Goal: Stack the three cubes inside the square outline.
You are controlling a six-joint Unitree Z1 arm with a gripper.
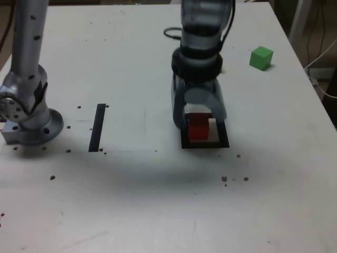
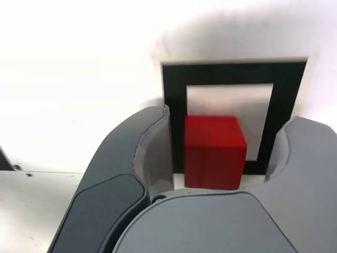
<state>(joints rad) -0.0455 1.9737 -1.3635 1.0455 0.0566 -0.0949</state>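
Note:
A red cube (image 1: 198, 127) (image 2: 215, 153) rests on the table inside the square outline (image 1: 205, 143) (image 2: 176, 84), toward the side of it at the exterior view's left. My gripper (image 1: 200, 122) (image 2: 230, 122) reaches straight down over the cube. Its jaws are open, one on each side of the cube, and the wrist view shows a small gap at each face. A green cube (image 1: 261, 57) sits alone at the far right of the exterior view, well away from the gripper.
A narrow black strip (image 1: 97, 128) lies on the table at the exterior view's left, next to the arm's metal base (image 1: 29, 124). A dark cable (image 1: 171, 35) loops behind the arm. The table's right edge (image 1: 316, 89) runs close to the green cube.

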